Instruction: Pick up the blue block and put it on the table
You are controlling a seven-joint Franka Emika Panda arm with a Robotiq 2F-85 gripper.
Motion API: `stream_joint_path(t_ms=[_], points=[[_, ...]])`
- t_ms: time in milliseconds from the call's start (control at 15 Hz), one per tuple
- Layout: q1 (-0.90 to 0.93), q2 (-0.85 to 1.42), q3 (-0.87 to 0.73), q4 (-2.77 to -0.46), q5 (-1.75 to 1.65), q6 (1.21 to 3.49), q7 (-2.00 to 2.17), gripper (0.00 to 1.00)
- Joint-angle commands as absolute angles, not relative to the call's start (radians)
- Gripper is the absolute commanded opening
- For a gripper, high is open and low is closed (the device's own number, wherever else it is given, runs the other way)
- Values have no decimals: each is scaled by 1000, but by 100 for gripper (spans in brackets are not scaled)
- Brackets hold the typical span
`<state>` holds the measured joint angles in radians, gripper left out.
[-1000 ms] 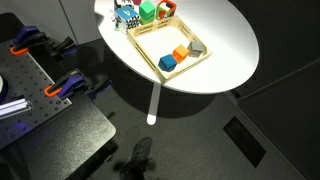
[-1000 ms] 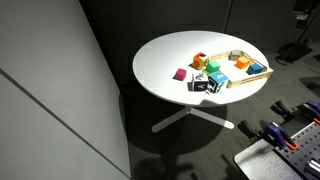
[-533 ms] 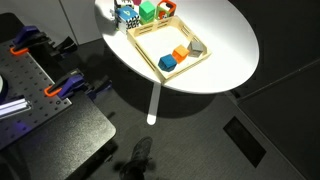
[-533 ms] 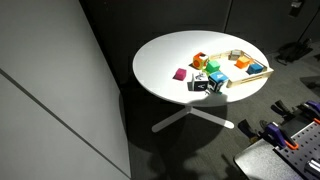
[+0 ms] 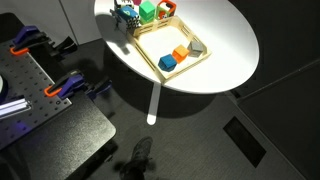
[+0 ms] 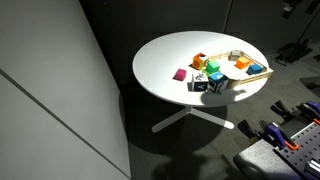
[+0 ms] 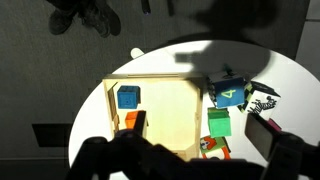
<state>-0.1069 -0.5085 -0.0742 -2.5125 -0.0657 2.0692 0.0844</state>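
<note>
The blue block (image 7: 127,97) is a small bright-blue cube lying in the light wooden tray (image 7: 170,110), with an orange block (image 7: 127,121) right beside it. In an exterior view the blue block (image 5: 167,63) sits at the tray's near end on the round white table (image 5: 225,50). My gripper (image 7: 200,138) hangs high above the tray, jaws wide open and empty, its dark fingers (image 7: 268,135) at the bottom of the wrist view. The blue block is to the left of the open jaws. In an exterior view only a dark part of the arm (image 6: 288,8) shows at the top edge.
A green block (image 7: 218,123), a blue cube marked 4 (image 7: 228,90) and a zebra-patterned object (image 7: 262,97) lie beside the tray. A grey piece (image 5: 196,47) is in the tray. A pink block (image 6: 181,74) lies on the table. A dark perforated bench with clamps (image 5: 40,90) stands nearby.
The dark arm part at the top edge of an exterior view has shifted a little to the left. The blocks and tray have not moved.
</note>
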Motion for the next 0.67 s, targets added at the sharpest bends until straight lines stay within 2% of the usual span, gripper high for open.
stream_joint_path(t_ms=[0,600], points=[[-116,-423,-121,-2490,-65,2156,-8,100],[-136,-316,-152,-2494,-66,2235,-46,100]])
